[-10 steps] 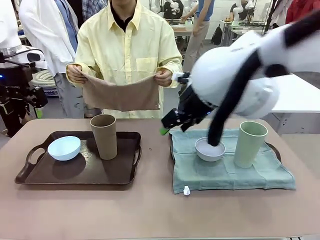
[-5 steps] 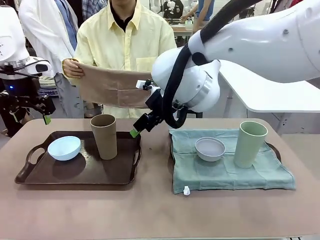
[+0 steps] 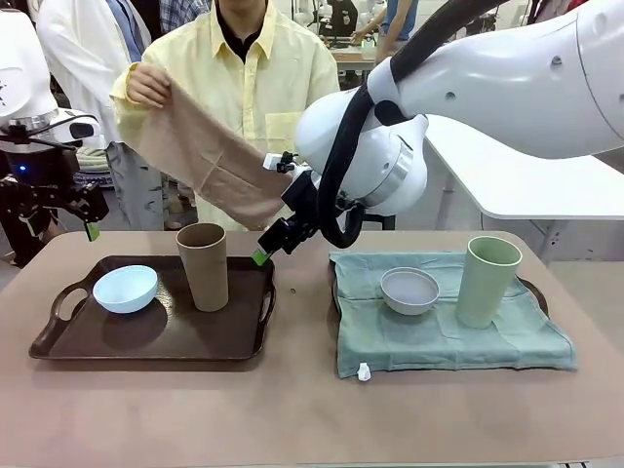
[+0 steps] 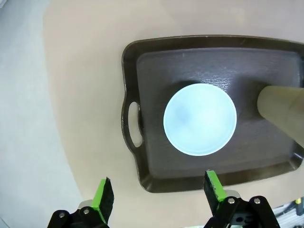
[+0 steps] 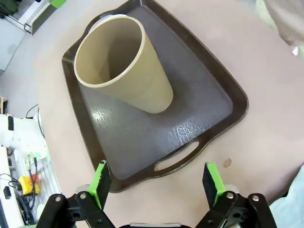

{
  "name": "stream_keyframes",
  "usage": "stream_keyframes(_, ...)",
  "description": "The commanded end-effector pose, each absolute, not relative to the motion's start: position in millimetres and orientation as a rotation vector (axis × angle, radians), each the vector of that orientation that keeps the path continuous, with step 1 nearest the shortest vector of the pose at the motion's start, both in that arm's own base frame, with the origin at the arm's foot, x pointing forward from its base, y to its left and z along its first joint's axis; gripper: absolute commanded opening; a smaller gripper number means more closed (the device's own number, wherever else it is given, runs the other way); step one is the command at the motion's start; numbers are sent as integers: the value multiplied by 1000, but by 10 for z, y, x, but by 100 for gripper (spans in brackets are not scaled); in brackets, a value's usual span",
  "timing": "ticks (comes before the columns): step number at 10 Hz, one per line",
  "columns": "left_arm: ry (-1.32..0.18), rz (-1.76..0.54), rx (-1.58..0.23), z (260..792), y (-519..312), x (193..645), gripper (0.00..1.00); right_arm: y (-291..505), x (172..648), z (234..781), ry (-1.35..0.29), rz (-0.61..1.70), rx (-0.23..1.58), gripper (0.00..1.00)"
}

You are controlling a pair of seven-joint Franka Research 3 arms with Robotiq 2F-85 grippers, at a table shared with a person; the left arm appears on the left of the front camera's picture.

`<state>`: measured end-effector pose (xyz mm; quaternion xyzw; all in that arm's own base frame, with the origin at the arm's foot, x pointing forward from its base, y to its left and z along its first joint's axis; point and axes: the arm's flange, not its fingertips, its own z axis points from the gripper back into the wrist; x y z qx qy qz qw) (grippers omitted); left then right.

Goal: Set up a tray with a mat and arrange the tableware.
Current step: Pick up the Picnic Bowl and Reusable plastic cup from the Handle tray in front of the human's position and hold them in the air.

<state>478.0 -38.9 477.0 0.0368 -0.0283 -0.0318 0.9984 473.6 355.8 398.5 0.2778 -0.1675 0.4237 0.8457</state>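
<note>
A dark brown tray (image 3: 58,343) on the left holds a light blue bowl (image 3: 125,289) and a tan cup (image 3: 203,265). On the right, a green mat (image 3: 439,336) covers a second tray and carries a grey-white bowl (image 3: 409,290) and a pale green cup (image 3: 487,281). My right gripper (image 3: 265,252) hangs open above the left tray's right edge, with the tan cup (image 5: 121,64) to its left and nothing between its fingers (image 5: 99,183). My left gripper (image 3: 58,229) stands open at the far left, high and to the left of the blue bowl (image 4: 200,119). The person holds up a brown mat (image 3: 210,156).
The person stands at the far side, one hand (image 3: 146,86) raising a corner of the brown mat so it hangs slantwise. Bare table (image 3: 292,409) runs between the two trays and along the front. The tray's handle (image 4: 133,124) faces my right gripper.
My right arm has swung left from over the grey-white bowl to above the left tray's right edge. The person has lifted one corner of the brown mat. The left arm has shifted slightly.
</note>
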Motion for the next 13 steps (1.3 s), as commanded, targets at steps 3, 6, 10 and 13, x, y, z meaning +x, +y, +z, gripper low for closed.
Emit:
stream_keyframes(3,-196,-52,51,4732,-716,4787,100,3591,4998,3572,-502,1200,720,100)
stream_keyframes(6,-216,-8,35,4677,-908,4820,100,3694,5023,3363,-520,1300,920,100)
stream_keyframes(10,-124,-37,-33,4614,-798,4805,100,3918,4918,3237,-555,1440,1040,100)
stream_keyframes(13,-142,-105,-27,4585,-860,4807,100,4021,5006,3146,-604,1497,953,100)
